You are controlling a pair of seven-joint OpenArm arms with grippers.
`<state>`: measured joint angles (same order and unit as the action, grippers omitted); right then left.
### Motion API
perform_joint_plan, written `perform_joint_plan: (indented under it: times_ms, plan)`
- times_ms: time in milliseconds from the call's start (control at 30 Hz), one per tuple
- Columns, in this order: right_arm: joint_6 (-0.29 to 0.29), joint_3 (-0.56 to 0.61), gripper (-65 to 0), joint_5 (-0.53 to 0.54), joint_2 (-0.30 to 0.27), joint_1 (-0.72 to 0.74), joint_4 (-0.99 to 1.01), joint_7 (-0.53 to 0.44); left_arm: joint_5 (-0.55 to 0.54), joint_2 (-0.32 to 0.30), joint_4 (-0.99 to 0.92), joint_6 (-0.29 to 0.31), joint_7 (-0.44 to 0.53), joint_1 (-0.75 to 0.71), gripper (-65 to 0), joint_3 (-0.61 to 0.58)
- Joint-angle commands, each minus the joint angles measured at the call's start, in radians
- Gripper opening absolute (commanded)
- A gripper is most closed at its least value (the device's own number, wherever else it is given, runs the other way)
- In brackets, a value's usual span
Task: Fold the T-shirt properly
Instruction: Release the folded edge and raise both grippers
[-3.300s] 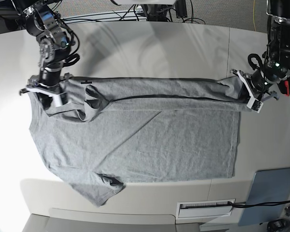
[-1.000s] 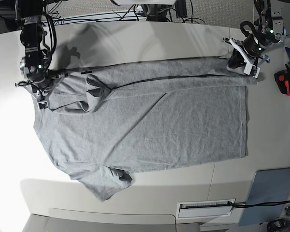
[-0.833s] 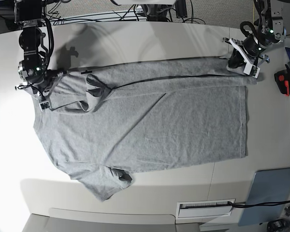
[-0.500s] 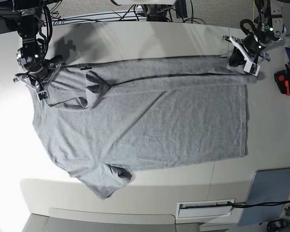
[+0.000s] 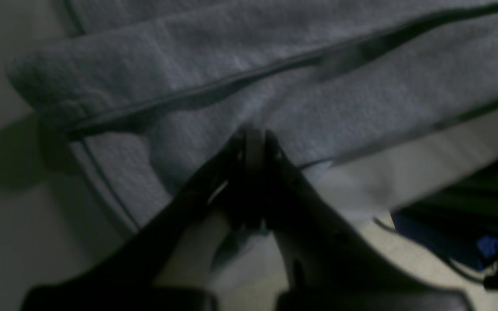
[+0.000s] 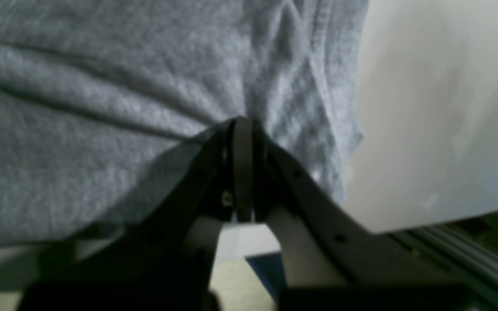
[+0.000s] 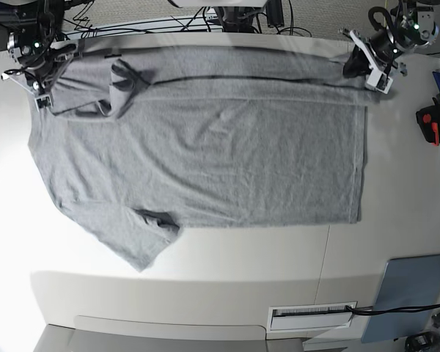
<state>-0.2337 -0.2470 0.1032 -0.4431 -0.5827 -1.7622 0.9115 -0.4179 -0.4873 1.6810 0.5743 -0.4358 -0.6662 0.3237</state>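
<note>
T-shirt (image 7: pixel 205 147) spread out, far edge folded over and held up off table. Hem corner pinched by left gripper (image 7: pixel 368 67), jaws closed on cloth. Shoulder corner pinched by right gripper (image 7: pixel 42 92), jaws closed likewise.

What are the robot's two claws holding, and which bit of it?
Both hold the T-shirt. The left gripper pinches the folded far edge at the hem end; the right gripper pinches it at the shoulder end.
</note>
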Motion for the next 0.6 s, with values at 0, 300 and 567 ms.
perform_joint_plan:
  times_ms: [0, 300, 567]
  plan:
    - [-0.015, -0.005, -65.0, 0.000, -0.002, -0.032, 0.010, 0.092, 0.059, -0.018, 0.007, -0.008, -0.092, -0.037, -65.0, 0.000]
    - [-0.009, -0.010, -65.0, -0.051, -0.003, -0.066, -0.066, 0.096, 0.059, -0.032, 0.097, -0.061, -0.105, -0.100, -65.0, 0.000]
    - [0.055, -0.010, -65.0, -0.076, -0.003, -0.062, -0.225, 0.058, 0.060, -0.032, 0.205, -0.061, -0.096, -0.054, -62.7, 0.002]
